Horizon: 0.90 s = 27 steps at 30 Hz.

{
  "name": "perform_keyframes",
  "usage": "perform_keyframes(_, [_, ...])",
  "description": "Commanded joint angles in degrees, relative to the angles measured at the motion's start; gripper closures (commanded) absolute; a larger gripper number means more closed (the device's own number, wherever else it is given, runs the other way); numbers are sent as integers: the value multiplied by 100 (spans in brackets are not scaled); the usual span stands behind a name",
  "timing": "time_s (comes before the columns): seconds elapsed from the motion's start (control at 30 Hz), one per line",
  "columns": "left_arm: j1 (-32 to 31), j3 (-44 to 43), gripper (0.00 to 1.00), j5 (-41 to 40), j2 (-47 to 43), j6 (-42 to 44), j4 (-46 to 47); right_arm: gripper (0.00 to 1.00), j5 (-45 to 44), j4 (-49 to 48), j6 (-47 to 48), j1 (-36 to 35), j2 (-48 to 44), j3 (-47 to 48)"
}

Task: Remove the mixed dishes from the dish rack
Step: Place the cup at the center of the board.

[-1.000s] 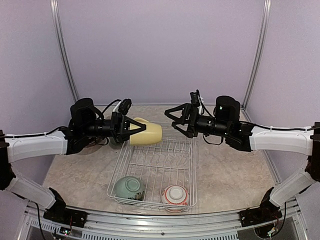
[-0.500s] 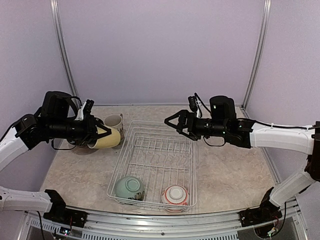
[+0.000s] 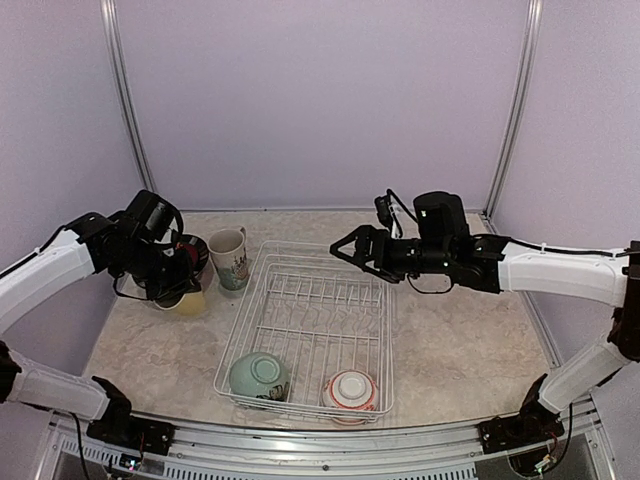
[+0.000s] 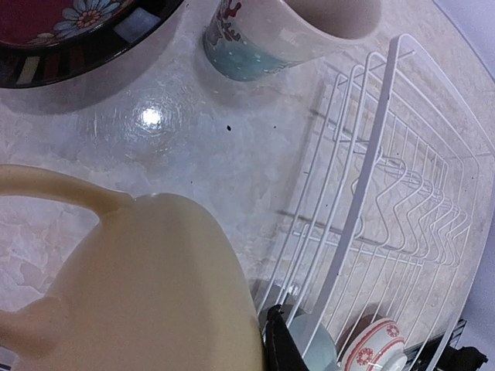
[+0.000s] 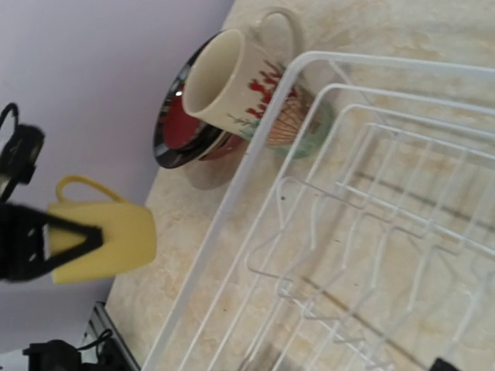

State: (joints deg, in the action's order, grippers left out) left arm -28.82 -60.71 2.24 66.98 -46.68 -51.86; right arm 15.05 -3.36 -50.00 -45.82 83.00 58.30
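Left gripper [image 3: 172,288], clenched on the yellow cup [image 3: 190,302], hangs low; desk [image 3: 150,345] directly below, patterned mug [image 3: 230,260] just beside.

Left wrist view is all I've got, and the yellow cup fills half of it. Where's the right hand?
Observer: Top external shows the right hand hovering open above the far end of the dish rack, holding nothing.
Operator: How many dishes in the rack? I only see slivers.
Observer: Two, side by side at its near end: a pale-green bowl and a red-and-white bowl.
Operator: Cup grip?
Observer: Right wrist view shows a finger of the left hand across the side of the yellow cup, handle clear of it. I can't tell whether the cup touches the table.
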Motion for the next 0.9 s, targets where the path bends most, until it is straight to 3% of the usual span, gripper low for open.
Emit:
perform_keyframes(0.0, [219,-392,100,191,597,235,635,0,-312,300,154,39,-466,-83])
perform_keyframes(0.33, [323,-677,100,148,1915,336,851,0,-717,672,191,37,-996,-362])
perform_keyframes(0.87, [332,-552,100,-155,2668,412,1230,0,-620,624,186,38,-1007,-484])
